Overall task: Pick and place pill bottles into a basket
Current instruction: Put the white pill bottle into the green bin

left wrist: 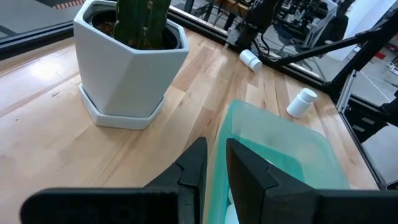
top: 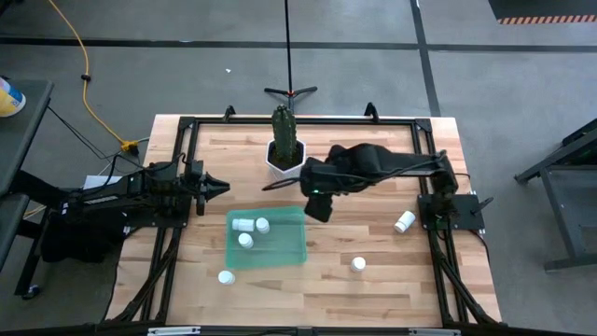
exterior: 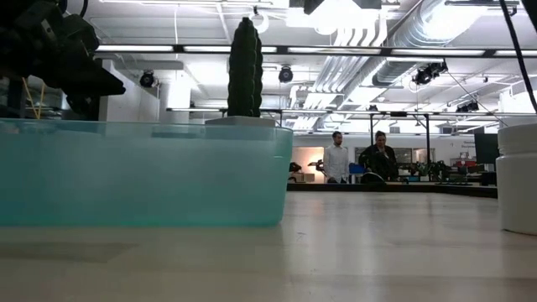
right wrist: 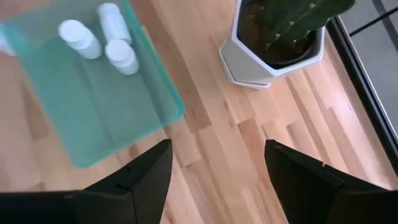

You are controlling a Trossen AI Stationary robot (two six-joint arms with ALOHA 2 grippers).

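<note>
Translucent teal basket [exterior: 138,172]: three smooth white bottles [right wrist: 102,37] | right gripper [right wrist: 217,165]: wide, empty | left gripper [left wrist: 214,163]: near-closed, empty

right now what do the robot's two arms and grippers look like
Both arms are matte black with exposed dark cables. The left gripper has two angular, wedge-shaped black fingers; the right gripper has two broad, flat black ones. A small green light shows on the right arm's wrist.

Cactus pot [top: 284,155] crowds basket [top: 280,250] far side; near side open.

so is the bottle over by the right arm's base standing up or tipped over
Tipped over. The pill bottle lies on its side on the table; the high view shows its long side with the cap at one end.
</note>
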